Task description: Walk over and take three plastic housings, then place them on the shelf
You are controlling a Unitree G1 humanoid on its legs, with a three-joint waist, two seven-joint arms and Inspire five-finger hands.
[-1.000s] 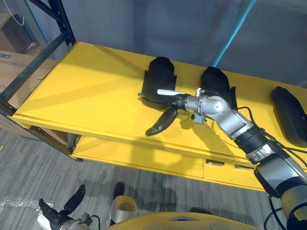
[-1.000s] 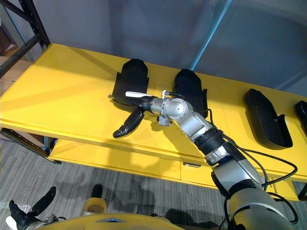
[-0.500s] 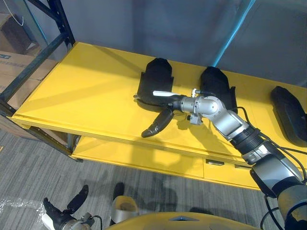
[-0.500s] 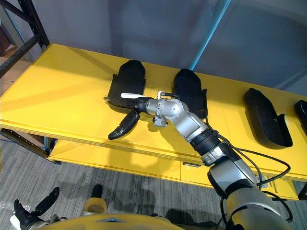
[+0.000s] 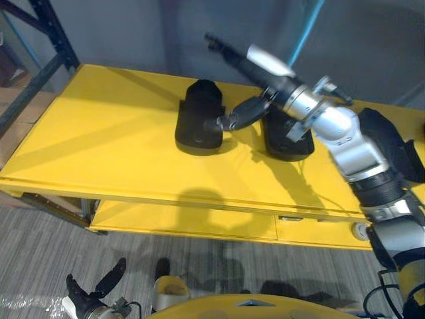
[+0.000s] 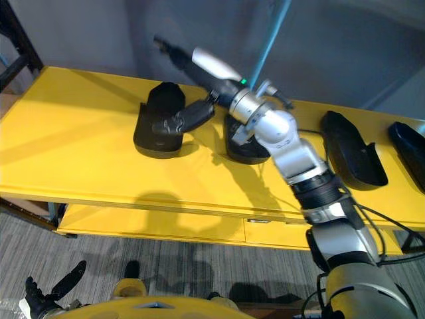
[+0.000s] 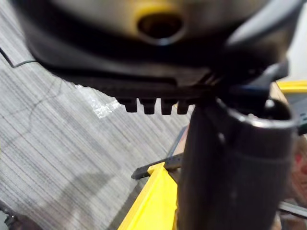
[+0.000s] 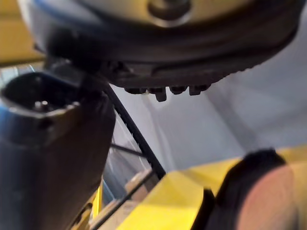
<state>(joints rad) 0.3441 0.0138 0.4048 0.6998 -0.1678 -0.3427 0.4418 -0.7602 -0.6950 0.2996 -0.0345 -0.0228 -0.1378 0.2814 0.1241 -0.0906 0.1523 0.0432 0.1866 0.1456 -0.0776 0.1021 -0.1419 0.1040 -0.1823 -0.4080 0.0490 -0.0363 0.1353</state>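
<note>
Lifts the right hand [image 5: 277, 92] clear of the left housing [image 5: 198, 119]: low beside it on the yellow shelf [image 5: 99, 133] half a second ago, now up above it near the centre of the frame. Leaves that housing lying flat and free at centre-left, touching nothing but the shelf. Reads as a release, so counts this one as set down rather than picked up. Shifts the whole view as well, so puts that down to the camera, not to the parts. Holds the thumb [image 5: 242, 117] straight and loose over the housing's right edge, gripping nothing. Sticks the fingers out towards the upper left, against the grey wall [image 5: 166, 33]. Brings the silver arm in from the lower right, across the front of the second housing [image 5: 282, 143], just right of centre. Finds a third housing [image 5: 393, 143] at the right edge and a fourth [image 6: 412, 149] beyond it, both on the shelf. Hangs the left hand [image 5: 93, 292] at the lower left over the grey floor [image 5: 40, 252], fingers spread and empty
</note>
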